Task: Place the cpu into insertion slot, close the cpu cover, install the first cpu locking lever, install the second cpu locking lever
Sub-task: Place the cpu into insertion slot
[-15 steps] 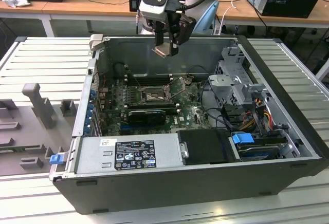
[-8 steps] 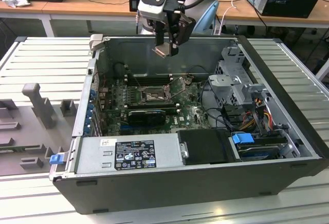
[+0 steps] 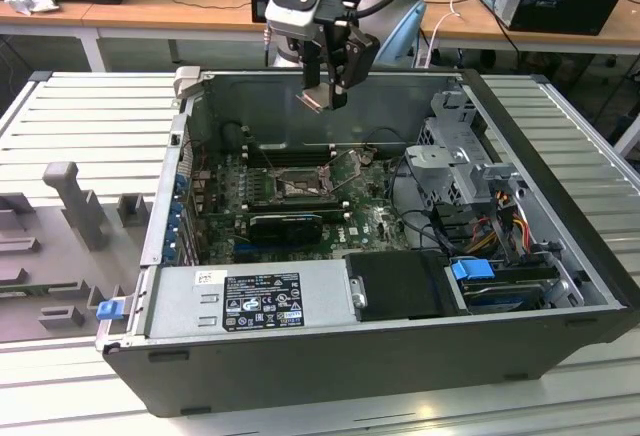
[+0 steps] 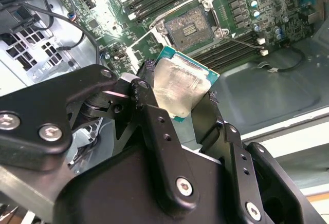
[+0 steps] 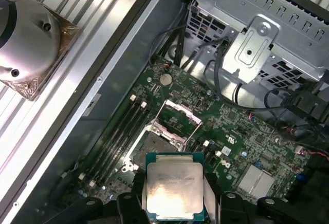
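Observation:
My gripper hangs above the open computer case, shut on the cpu, a small square chip with a pale metal top. In both wrist views the cpu sits clamped by its edges between the black fingers. Below it on the green motherboard lies the insertion slot, square, dark and uncovered. The cpu cover stands tilted up at one side of the slot. The chip is well above the slot, touching nothing else.
Metal case walls surround the board. A grey drive cage with cables stands at the exterior view's right. A power supply fills the front. A long black card and memory slots flank the slot.

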Tool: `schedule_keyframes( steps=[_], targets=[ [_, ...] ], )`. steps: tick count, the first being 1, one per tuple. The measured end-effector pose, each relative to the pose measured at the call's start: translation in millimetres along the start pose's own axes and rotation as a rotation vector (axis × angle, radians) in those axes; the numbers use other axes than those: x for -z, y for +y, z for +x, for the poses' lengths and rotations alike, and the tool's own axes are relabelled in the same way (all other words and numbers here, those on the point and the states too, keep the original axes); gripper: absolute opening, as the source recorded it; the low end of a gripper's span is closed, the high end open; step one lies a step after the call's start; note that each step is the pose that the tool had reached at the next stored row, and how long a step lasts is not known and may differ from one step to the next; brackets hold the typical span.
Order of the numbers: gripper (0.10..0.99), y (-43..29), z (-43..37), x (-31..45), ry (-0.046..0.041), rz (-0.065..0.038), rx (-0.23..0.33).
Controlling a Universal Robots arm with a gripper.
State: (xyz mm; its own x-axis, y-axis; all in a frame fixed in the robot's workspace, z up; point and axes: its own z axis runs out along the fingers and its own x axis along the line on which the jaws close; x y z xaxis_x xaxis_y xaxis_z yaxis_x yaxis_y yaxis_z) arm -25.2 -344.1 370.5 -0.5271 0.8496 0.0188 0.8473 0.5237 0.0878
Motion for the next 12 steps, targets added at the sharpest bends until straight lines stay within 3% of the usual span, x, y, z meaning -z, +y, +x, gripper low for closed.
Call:
schedule_keyframes(
  steps=[12],
  targets=[
    [0.529, 0.0, 0.0, 0.0, -0.0049, -0.001, -0.055]
  ],
)
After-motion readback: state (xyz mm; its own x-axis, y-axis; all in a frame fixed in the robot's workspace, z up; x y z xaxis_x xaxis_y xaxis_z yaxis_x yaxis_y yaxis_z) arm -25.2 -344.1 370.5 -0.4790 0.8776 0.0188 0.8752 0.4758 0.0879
